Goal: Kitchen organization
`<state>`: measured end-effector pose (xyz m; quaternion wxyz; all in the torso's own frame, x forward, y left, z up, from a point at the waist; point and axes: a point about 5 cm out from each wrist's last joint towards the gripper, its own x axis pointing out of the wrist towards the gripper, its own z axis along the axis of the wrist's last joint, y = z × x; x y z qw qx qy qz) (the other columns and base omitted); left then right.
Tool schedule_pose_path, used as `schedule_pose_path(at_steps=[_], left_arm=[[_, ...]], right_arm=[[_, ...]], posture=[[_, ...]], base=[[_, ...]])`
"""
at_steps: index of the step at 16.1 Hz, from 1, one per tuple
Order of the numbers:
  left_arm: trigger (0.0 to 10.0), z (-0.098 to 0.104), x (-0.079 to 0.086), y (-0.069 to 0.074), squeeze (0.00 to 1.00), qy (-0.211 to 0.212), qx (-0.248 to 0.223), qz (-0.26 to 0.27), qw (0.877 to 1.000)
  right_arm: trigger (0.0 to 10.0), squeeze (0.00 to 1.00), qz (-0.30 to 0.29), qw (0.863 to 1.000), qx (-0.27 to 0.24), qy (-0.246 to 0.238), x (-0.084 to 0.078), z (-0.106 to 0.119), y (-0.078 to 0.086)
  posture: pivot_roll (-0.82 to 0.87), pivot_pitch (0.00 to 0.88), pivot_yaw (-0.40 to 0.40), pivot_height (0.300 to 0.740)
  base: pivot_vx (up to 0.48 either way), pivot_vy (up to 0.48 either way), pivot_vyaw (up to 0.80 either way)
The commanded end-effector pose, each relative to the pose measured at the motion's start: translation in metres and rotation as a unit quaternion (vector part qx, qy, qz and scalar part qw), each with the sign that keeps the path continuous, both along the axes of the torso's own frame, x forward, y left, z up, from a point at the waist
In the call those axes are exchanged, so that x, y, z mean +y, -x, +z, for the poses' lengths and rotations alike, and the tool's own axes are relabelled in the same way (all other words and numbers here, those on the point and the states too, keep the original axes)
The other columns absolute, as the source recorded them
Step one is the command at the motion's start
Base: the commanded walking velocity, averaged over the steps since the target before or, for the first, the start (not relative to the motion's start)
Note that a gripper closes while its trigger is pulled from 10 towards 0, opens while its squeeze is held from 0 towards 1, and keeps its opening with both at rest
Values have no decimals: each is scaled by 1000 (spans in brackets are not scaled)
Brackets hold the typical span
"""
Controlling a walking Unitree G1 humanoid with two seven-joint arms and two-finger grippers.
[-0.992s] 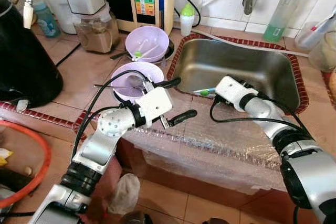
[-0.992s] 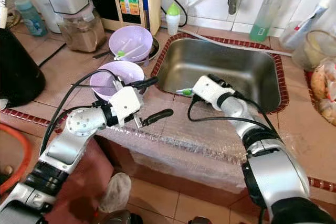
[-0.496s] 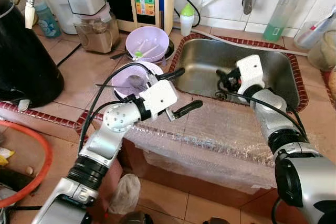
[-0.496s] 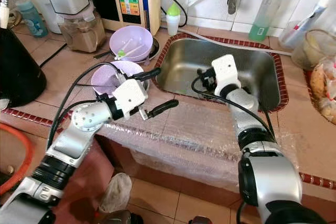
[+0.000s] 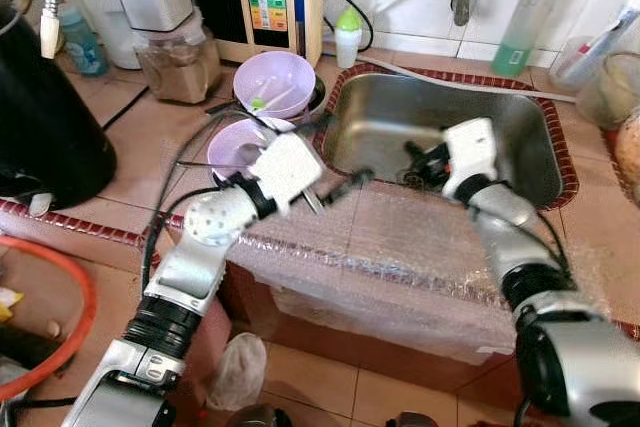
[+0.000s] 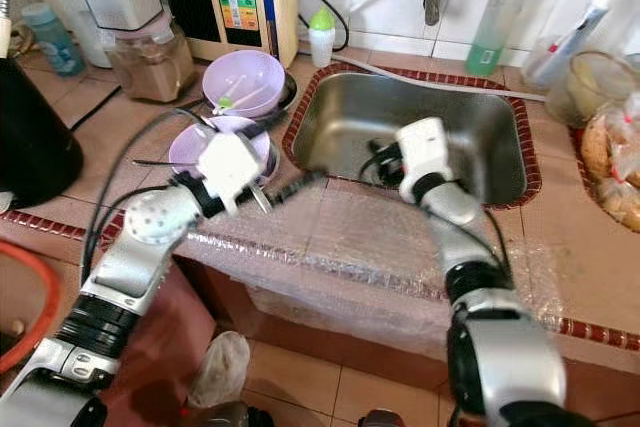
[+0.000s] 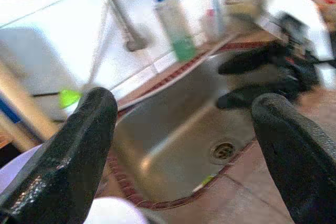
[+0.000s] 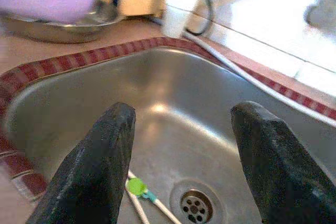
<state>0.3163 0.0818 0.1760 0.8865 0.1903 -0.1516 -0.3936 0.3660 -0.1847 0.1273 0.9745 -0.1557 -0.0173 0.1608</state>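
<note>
From left to right, we see a black kettle-like vessel [image 5: 45,117] on the tiled terracotta counter [image 5: 150,137], then a blender jar of brown powder [image 5: 180,65], then two lilac plastic bowls. The far lilac bowl [image 5: 273,82] holds a green-tipped utensil and sits in a dark metal pan; the near lilac bowl [image 5: 245,145] holds a metal spoon.

The left gripper [image 5: 335,162] hovers just beside the near bowl, over the counter's front edge and the sink's left rim. Its jaws are spread wide and grasp nothing, as the left wrist view confirms.

Next comes the stainless steel sink [image 6: 350,122] (its front edge draped with clear bubble wrap [image 5: 420,247]). The right gripper [image 5: 412,162] reaches into the sink; its jaws are likewise released and empty. The right wrist view looks down between them at a thin white utensil with a green tip [image 8: 137,188] lying on the sink floor just beside the drain [image 8: 194,209].

Behind the sink stand a small white bottle with a green cap [image 5: 347,37] and a green dish-soap bottle [image 5: 520,17].

We judge the tidying to be early: the utensil lies loose in the sink, both bowls remain unstacked, and neither gripper holds anything.
</note>
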Motion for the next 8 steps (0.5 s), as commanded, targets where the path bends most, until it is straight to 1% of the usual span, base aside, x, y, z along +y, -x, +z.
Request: schedule_pose_path(at_steps=[1, 2, 3, 4, 5, 7, 8], left_arm=[[10000, 11, 4, -4, 98, 54, 9, 41, 998], [10000, 13, 5, -5, 98, 81, 19, 52, 995], [10000, 15, 7, -6, 98, 98, 25, 59, 993], [10000, 17, 13, -9, 0, 131, 35, 100, 986], [10000, 18, 17, -10, 0, 148, 42, 121, 981], [10000, 20, 22, -4, 0, 181, 44, 145, 972], [10000, 19, 25, 5, 0, 200, 34, 167, 965]], right_arm=[[10000, 0, 26, 999, -22, 12, 7, 3, 4], [10000, 0, 30, 999, -27, 10, 8, 3, 6], [10000, 0, 34, 999, -29, 10, 9, 3, 7], [10000, 0, 9, 998, -53, -18, 8, 5, 12], [10000, 0, -8, 997, -71, -30, 7, 7, 15], [10000, 0, -52, 993, -91, -58, 8, 5, 23], [10000, 0, -91, 988, -84, -95, 10, -2, 29]], posture=[[-32, 0, 35, 740], [-32, 0, 35, 740], [-34, 0, 35, 740], [-13, 0, 24, 740], [-10, 0, 23, 740], [2, 0, 21, 740], [12, 0, 16, 740]], base=[[0, 0, 0], [0, 0, 0], [0, 0, 0], [0, 0, 0], [0, 0, 0], [0, 0, 0], [0, 0, 0]])
